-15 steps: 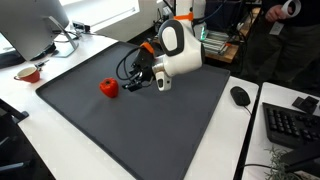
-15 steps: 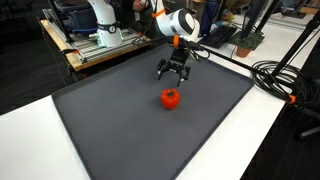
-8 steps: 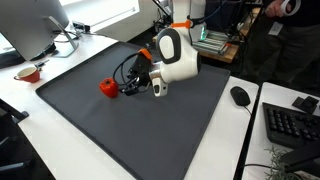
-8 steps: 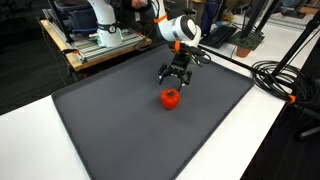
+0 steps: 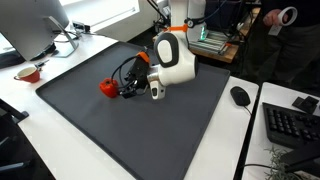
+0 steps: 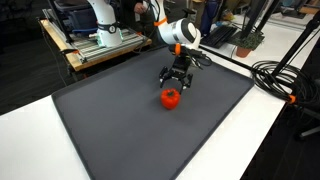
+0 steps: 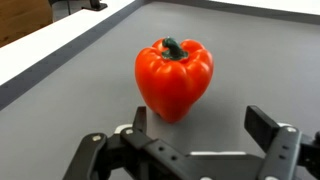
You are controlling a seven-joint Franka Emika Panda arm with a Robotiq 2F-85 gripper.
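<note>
Wrist view: pepper (image 7: 173, 78); grey mat (image 7: 255, 65); tbl (image 7: 40, 58)

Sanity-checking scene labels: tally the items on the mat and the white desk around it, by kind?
bell pepper: 1 (red, just ahead of the open claw)
computer mouse: 1
keyboard: 1
red cup: 1
monitor: 1
Total: 5
</note>
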